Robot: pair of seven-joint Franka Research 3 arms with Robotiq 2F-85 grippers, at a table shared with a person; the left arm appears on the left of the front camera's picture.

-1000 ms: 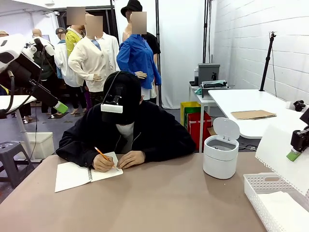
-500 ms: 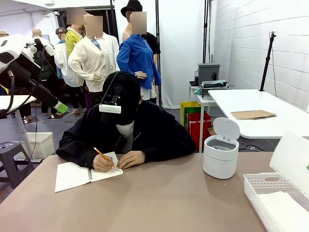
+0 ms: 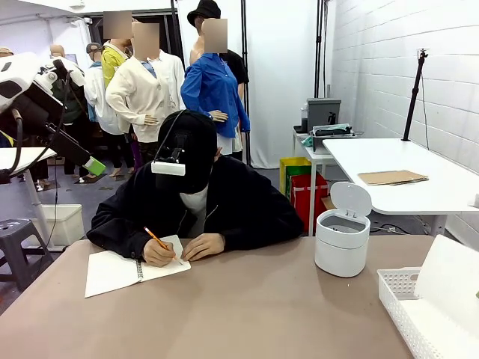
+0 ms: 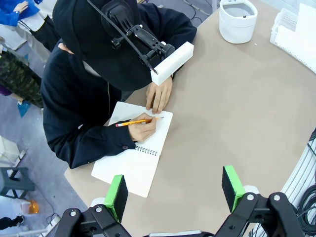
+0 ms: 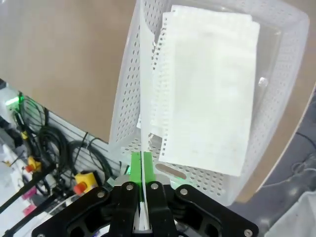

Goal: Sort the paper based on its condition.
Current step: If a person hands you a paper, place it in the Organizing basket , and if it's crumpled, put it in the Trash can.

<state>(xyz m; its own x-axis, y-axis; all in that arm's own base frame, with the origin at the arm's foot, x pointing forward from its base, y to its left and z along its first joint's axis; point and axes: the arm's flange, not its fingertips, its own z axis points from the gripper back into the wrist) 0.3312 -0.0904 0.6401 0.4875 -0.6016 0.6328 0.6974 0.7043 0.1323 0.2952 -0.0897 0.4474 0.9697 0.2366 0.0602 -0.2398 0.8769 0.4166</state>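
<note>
Worktop (image 3: 247, 314): brown, matte, flat. At its near right corner stands the basket (image 3: 400, 295), white rigid plastic with perforated walls, taken here as the receiving bin for one grade of paper.

Person: seated well across from the basket, writing.

Lidded bin (image 3: 342, 243): white, round, smooth, lid up, just beyond the basket.

Notebook (image 3: 120, 271): spiral-bound, open, far from the basket.

Stacked sheets (image 5: 207, 89): thin, white, ragged hole edges, lying flat inside the basket.

Held sheet (image 5: 144, 98): hanging edge-on over the basket, pinched at its top by the clamped right end effector (image 5: 142, 170), evidently to drop it in.

Left end effector (image 4: 174, 190): jaws spread, empty, raised well away from the basket.
</note>
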